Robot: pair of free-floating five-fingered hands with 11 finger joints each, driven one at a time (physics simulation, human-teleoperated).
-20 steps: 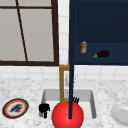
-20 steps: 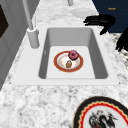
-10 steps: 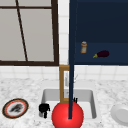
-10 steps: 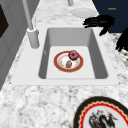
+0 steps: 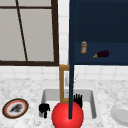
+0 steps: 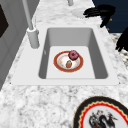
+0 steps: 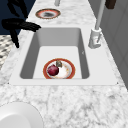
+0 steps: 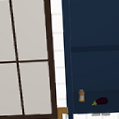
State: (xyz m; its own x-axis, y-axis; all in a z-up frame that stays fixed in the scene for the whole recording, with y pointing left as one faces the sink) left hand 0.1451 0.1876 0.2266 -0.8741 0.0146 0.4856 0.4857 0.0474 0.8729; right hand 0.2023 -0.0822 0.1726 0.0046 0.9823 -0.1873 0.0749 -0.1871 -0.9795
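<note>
Hovering at the front edge of the sink [image 5: 93, 100], the left hand [image 5: 44, 109] sits over the sink's front left corner with its fingers stretched out and nothing in them. Right hand [image 5: 78, 99] is further in, over the basin, fingers straight and pointing up, also holding nothing. In the left side view one hand [image 6: 100, 12] hangs over the far front rim with fingers stretched flat, and the other [image 6: 123, 40] shows at the picture's right edge; can't say for sure which is which there.

Counting stuff: one red-rimmed plate [image 6: 68, 61] on the sink floor, below the hands and not touching them, with two bits of food on it, a dark red round one [image 6: 73, 54] and a small brown one [image 6: 68, 64], just beside each other. One faucet [image 6: 32, 35] at the back rim. On the worktop [image 5: 22, 87] there are two more plates: a patterned one [image 5: 15, 108] to the left of the sink, a plain white one [image 5: 121, 114] to the right. A big red ball [image 5: 67, 115] sits in front of the sink in the front view. Up in the dark blue cabinet [image 8: 95, 56]: one small jar [image 8: 81, 95] and one eggplant [image 8: 100, 101], near each other on the shelf.
</note>
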